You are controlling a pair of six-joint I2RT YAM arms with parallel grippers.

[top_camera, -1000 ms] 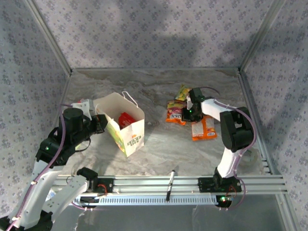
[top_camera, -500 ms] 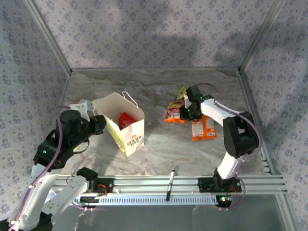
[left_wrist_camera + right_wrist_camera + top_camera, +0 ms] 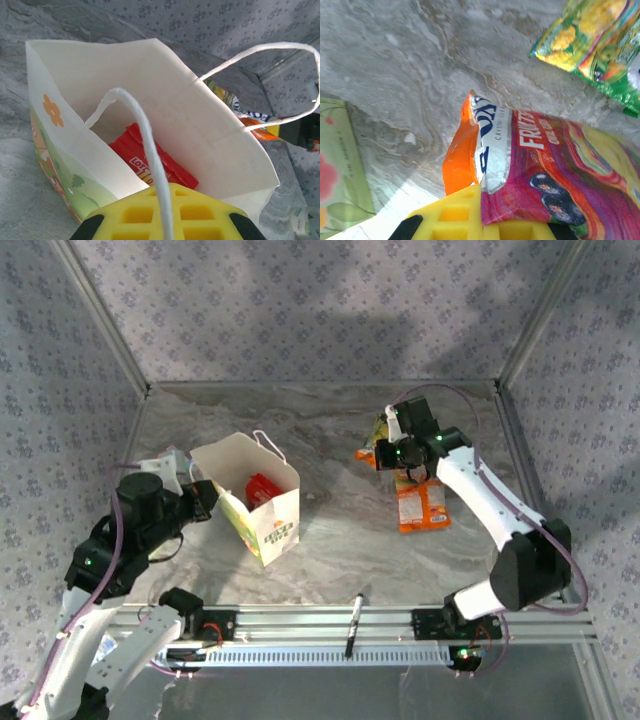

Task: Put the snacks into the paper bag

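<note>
We find the right jaws pinching the purple packet [image 3: 555,170] by its edge, with an orange packet [image 3: 457,162] caught alongside that may slip free in transit. The left jaws are pressed together on the near handle [image 3: 150,145] of the paper bag [image 3: 265,525], left of centre. Bare desk [image 3: 340,530] lies between, but the far handle [image 3: 260,46] could snag entry.

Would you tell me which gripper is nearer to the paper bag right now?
Left. The left gripper is right at the paper bag, pinching its handle on the left side; the right gripper is well off to the bag's right, holding a purple packet.
</note>
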